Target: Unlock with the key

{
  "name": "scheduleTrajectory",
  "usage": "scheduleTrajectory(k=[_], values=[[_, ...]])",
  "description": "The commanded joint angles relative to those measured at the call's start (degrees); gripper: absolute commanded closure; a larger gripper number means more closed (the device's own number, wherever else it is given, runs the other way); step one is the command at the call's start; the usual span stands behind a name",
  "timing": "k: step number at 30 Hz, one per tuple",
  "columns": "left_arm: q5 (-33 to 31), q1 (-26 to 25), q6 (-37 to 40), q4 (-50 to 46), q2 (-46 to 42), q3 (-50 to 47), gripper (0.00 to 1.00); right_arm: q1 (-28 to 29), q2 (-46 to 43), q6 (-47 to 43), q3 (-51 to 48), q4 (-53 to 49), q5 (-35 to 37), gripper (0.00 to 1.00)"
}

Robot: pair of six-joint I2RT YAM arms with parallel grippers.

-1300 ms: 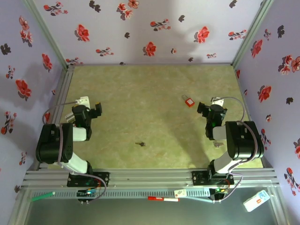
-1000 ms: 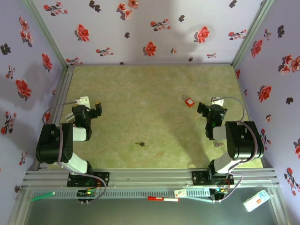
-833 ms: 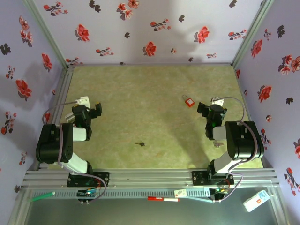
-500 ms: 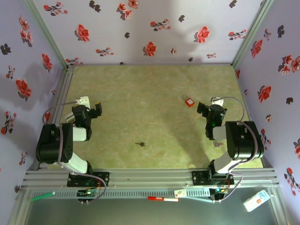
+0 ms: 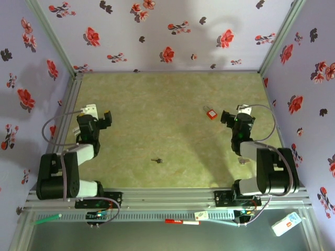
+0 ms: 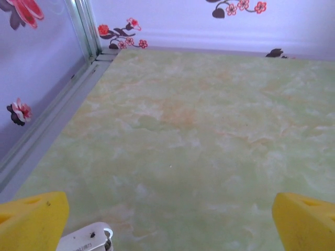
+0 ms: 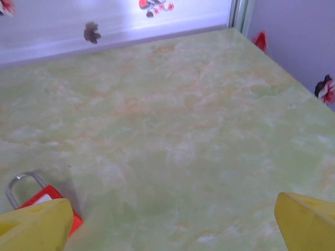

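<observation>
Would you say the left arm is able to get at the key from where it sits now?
Probably yes: the key lies alone on the bare table between the arms, and nothing stands between it and the open left gripper.

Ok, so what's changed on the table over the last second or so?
Both arms shifted: the left gripper and right gripper each rose slightly. Nothing grasped, fingers open. The key and red padlock stayed put.

Lab test cell, floral-papered walls
</observation>
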Motion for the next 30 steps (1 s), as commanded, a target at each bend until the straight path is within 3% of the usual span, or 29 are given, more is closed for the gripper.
scheduleTrajectory(k=[1, 5, 10, 15, 23, 30], values=[[-1.26, -0.31, -2.24, -7.21, -5.49, 3.09, 0.0, 1.65, -5.61, 1.92, 3.43, -12.32, 1.21, 0.01], [-0.46, -1.16, -8.18, -17.85, -10.13, 8.6, 0.0, 3.7, -12.13, 5.85, 6.7, -23.79, 1.87, 0.01], [7.71, -4.16, -16.59, -33.34, -10.66, 17.89, 0.0, 3.63, -15.3, 16.75, 16.75, -47.98, 2.71, 0.01], [9.24, -8.59, -23.17, -38.29, -9.45, 22.31, 0.0, 1.87, -14.46, 22.95, 25.04, -66.1, 0.3, 0.01], [12.28, -15.84, -24.05, -40.04, -3.35, 27.7, 0.0, -2.41, -14.01, 26.46, 29.19, -74.63, -5.11, 0.01], [15.38, -19.26, -24.85, -40.61, -0.64, 31.31, 0.0, -6.28, -12.01, 30.34, 30.9, -85.13, -5.69, 0.03]])
